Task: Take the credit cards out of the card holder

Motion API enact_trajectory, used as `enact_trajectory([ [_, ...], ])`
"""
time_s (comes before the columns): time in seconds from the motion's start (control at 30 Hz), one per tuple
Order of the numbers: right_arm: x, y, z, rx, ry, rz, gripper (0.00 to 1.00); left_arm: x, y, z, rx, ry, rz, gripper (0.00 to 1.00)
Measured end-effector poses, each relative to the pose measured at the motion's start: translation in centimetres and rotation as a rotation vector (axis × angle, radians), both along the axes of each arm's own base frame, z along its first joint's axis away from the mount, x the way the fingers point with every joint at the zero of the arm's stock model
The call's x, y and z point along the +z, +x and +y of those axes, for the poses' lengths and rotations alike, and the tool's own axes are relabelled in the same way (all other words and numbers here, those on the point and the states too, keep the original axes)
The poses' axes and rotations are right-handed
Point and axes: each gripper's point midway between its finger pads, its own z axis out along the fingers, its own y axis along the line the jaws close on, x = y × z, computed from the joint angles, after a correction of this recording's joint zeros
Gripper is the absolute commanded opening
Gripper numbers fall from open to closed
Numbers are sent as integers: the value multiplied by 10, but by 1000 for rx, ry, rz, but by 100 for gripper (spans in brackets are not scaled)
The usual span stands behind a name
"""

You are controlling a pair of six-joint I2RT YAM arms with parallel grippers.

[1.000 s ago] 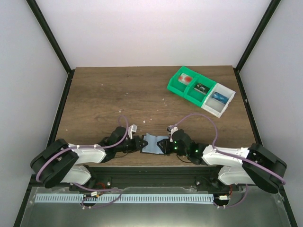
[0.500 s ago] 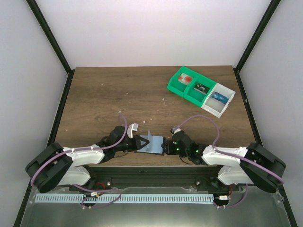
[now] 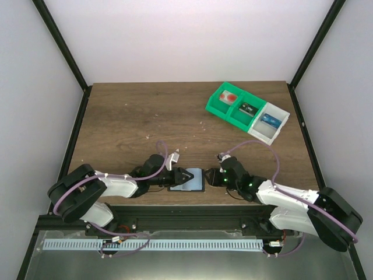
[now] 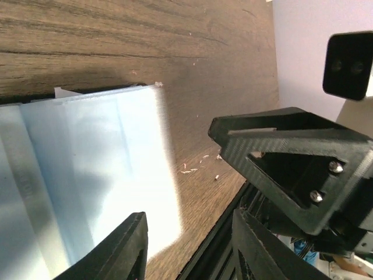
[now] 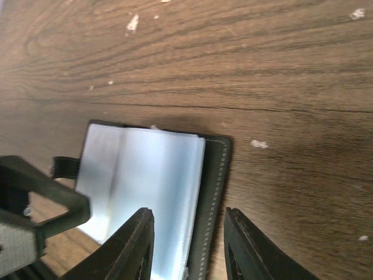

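At the near edge of the table [image 3: 116,116], the card holder [image 3: 191,180] lies flat, between the 2 arms, its pale blue-grey face up and its black border showing at the right end.

The left gripper [image 3: 178,176] reaches in over the holder's left end, its fingertips above the middle of the pale face. In the left wrist view its 2 fingers [image 4: 131,248] stand partly apart, with bare wood and the corner of the pale face in the gap. Nothing is clamped between them.

The right gripper [image 3: 210,177] faces it from the holder's right end. In the right wrist view its jaws are also partly apart, and the stitched black edge of the holder lies in the gap. It cannot be told whether a pad touches that edge. No grip shows. The small black piece at the holder's far short edge is the tip of the left gripper's other finger.

Pale specks [image 5: 133,22] dot the wood beyond the holder.

Well apart, toward the far right corner, stands a row of 3 compartment trays [image 3: 218,109], 2 green and 1 white, each holding a small item.
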Motion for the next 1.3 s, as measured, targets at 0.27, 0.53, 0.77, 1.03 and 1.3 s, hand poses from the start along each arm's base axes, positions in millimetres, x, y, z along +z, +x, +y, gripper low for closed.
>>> enact_trajectory([
  [0.27, 26, -6, 14, 65, 87, -17, 36, 1, 2, 4, 23, 8, -1, 48],
  [0.53, 30, -13, 39, 160, 153, 38, 36, -20, 0, 36, 112, 76, 42, 53],
  [0.77, 22, -18, 67, 236, 144, 91, 36, -26, 0, 54, 160, 89, 61, 56],
  [1.03, 16, -15, 96, 271, 129, 117, 31, -27, 5, 63, 190, 96, 57, 58],
  [1.3, -10, -14, 103, 269, 80, 175, 21, -27, 6, 65, 200, 94, 59, 59],
])
